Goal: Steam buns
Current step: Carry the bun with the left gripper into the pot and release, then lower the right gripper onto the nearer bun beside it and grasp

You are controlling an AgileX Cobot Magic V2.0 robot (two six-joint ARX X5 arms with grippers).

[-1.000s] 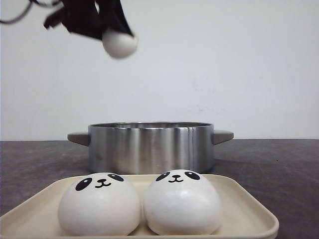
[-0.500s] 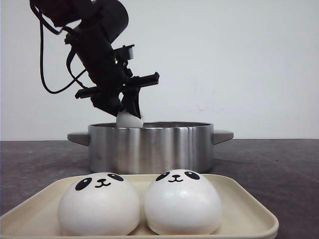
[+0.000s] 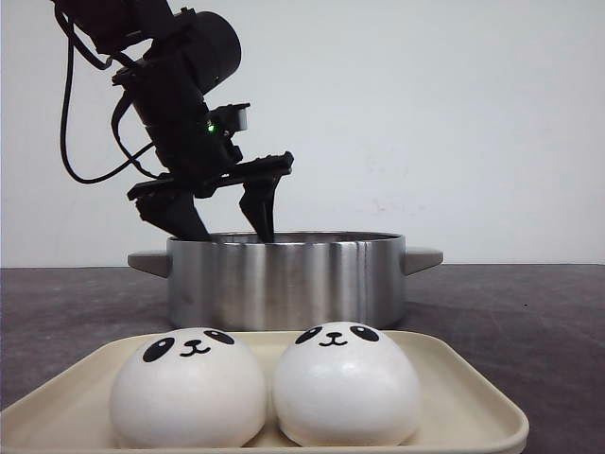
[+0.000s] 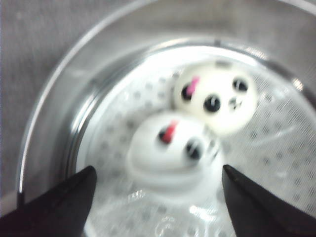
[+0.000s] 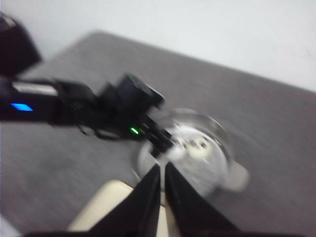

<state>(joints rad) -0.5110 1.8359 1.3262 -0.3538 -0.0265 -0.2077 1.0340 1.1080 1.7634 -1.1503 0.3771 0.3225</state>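
Two panda-face buns point(image 3: 188, 386) point(image 3: 345, 381) sit side by side on the cream tray point(image 3: 473, 397) at the front. Two more buns point(image 4: 170, 148) point(image 4: 215, 96) lie on the perforated steamer plate inside the steel pot point(image 3: 285, 278). My left gripper point(image 3: 232, 225) is open with its fingertips dipped just inside the pot's left rim; in the left wrist view it point(image 4: 158, 190) stands open over the nearer bun, holding nothing. My right gripper point(image 5: 162, 170) is shut and empty, high above the tray, and does not show in the front view.
The pot has two grey side handles point(image 3: 148, 262) point(image 3: 422, 258). The dark grey table point(image 3: 529, 322) runs on either side of pot and tray. A white wall stands behind. Black cables point(image 3: 71, 123) hang from the left arm.
The left gripper carried a bun down from high up into the pot, then opened and let it go. The bun now lies inside. The tray's buns have not moved.
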